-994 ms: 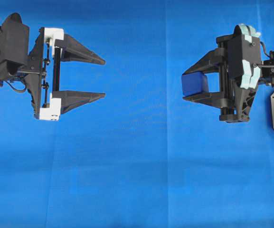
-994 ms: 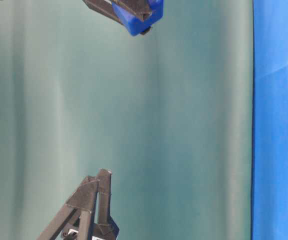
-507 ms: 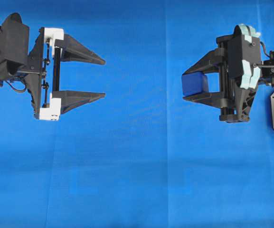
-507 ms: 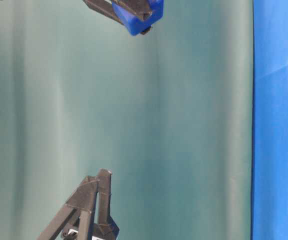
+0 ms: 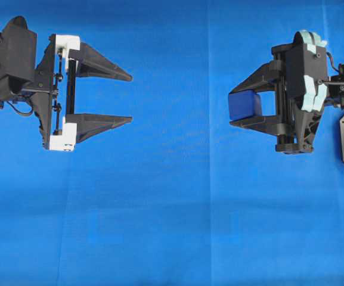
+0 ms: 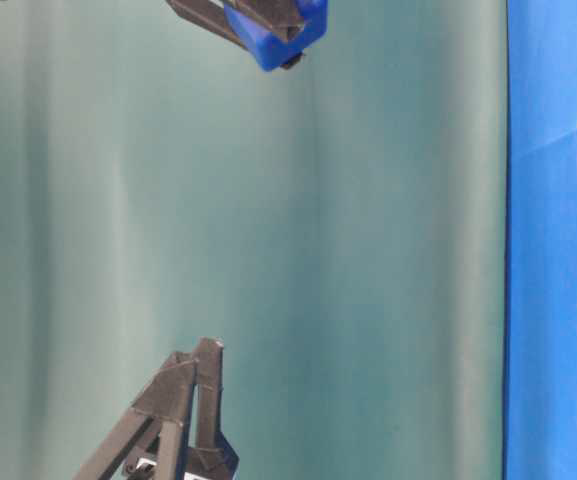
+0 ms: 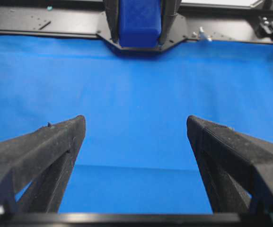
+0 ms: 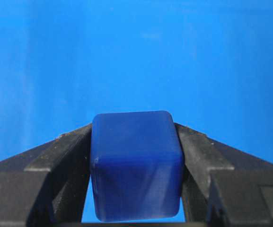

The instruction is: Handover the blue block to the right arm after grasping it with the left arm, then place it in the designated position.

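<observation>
Handover judged complete; placement not yet done. Right gripper (image 5: 238, 107) pinches the blue block (image 5: 245, 105) between its fingertips, held off the blue cloth (image 5: 172, 226); the wrist view shows the cube seated square between both fingers. Left gripper (image 5: 127, 98) is spread wide and empty, well apart from the block.

Risks: no marked target shows on the cloth in any view, so the drop could land off position. The grip sits near the fingertips; a quick swing or tilt could let the smooth, round-edged cube slip or rotate. Release from height would let it bounce.
</observation>
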`<state>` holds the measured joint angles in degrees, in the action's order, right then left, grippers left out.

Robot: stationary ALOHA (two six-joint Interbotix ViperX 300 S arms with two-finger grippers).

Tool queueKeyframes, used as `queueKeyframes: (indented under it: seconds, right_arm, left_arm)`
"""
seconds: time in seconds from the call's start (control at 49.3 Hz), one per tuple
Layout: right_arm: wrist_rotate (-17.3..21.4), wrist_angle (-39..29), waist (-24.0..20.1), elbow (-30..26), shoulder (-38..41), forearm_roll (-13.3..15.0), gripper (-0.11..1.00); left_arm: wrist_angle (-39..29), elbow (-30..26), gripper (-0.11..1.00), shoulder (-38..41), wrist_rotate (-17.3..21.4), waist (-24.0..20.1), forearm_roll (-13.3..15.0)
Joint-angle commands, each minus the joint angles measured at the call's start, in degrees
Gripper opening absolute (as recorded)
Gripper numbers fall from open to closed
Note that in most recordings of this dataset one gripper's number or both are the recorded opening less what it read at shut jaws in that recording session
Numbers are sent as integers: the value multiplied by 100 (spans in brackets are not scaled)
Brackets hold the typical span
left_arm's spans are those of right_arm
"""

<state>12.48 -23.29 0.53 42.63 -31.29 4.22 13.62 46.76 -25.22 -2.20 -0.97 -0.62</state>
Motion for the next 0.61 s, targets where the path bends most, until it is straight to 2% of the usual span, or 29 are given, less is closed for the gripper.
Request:
queueKeyframes:
  seconds: [0.0,0.325,0.588]
  right_arm:
    - [9,35,-9,-132,-26,-9,43]
    - [9,70,-18,-123,70,0,43]
    - [9,729,-9,-62,677,0,43]
  left_arm:
    - [53,-97,92,-88,9,-9,0]
    - [53,-97,92,-88,26,0,0]
    - [53,-97,92,-88,26,0,0]
